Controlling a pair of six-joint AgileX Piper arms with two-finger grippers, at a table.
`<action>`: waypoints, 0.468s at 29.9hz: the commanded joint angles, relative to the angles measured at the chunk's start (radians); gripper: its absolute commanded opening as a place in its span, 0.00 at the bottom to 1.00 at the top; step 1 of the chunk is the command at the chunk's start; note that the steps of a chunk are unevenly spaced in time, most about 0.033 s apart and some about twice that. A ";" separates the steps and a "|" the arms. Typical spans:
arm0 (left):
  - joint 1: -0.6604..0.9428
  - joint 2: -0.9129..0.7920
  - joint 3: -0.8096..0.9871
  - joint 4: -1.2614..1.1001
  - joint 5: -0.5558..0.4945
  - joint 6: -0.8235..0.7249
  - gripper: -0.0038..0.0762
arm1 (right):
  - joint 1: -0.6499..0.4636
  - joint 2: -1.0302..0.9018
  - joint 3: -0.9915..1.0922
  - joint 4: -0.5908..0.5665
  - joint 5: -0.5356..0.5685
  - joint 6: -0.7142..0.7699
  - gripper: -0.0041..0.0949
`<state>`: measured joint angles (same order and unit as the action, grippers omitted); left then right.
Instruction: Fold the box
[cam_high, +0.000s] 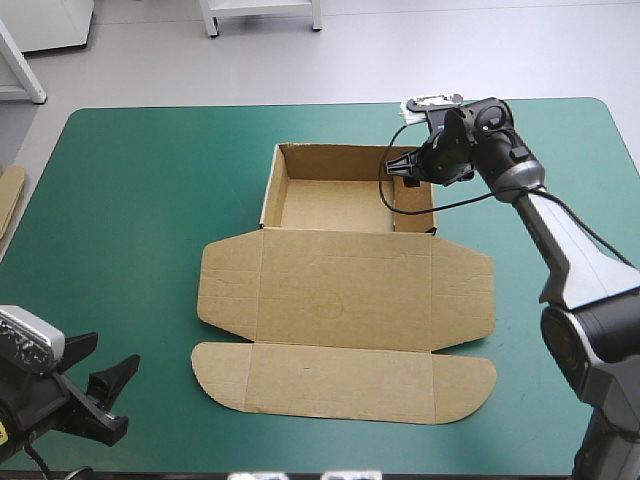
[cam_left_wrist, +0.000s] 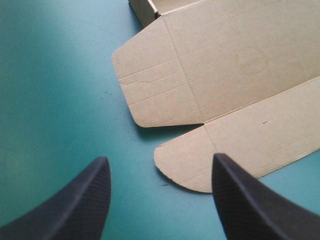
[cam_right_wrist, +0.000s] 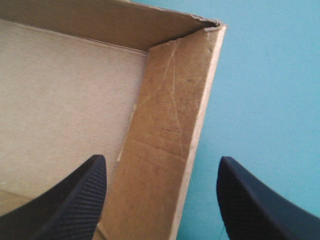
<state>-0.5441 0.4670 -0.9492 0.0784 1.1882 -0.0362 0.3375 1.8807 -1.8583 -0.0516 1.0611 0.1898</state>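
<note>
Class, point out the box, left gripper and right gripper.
box (cam_high: 340, 290), high view, flat lid panel.
left gripper (cam_left_wrist: 160, 159), left wrist view, midway between fingertips.
right gripper (cam_right_wrist: 162, 158), right wrist view, midway between fingertips.

The box (cam_high: 345, 290) is plain brown board, a faint round imprint (cam_high: 327, 303) at the high view's centre. The tabletop (cam_high: 140, 200) is plain teal-green. The left tool (cam_left_wrist: 160, 157) and right tool (cam_right_wrist: 162, 158) have black, finely ribbed fingers.

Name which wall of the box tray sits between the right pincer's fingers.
The right side wall, near the far corner: it alone runs between the fingers of the open right pincer; the far wall only meets it ahead.
</note>
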 joint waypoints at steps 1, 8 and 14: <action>-0.006 0.011 -0.023 -0.014 -0.069 0.001 0.58 | -0.031 0.033 -0.050 -0.017 -0.015 0.004 0.64; -0.006 0.011 -0.023 -0.016 -0.069 0.001 0.58 | -0.044 0.120 -0.059 0.011 -0.011 -0.031 0.53; -0.006 0.011 -0.023 -0.024 -0.069 0.001 0.58 | -0.044 0.123 -0.059 -0.100 -0.011 -0.035 0.03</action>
<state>-0.5441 0.4670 -0.9490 0.0637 1.1843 -0.0362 0.2999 2.0681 -1.8832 -0.0588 1.0746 0.1668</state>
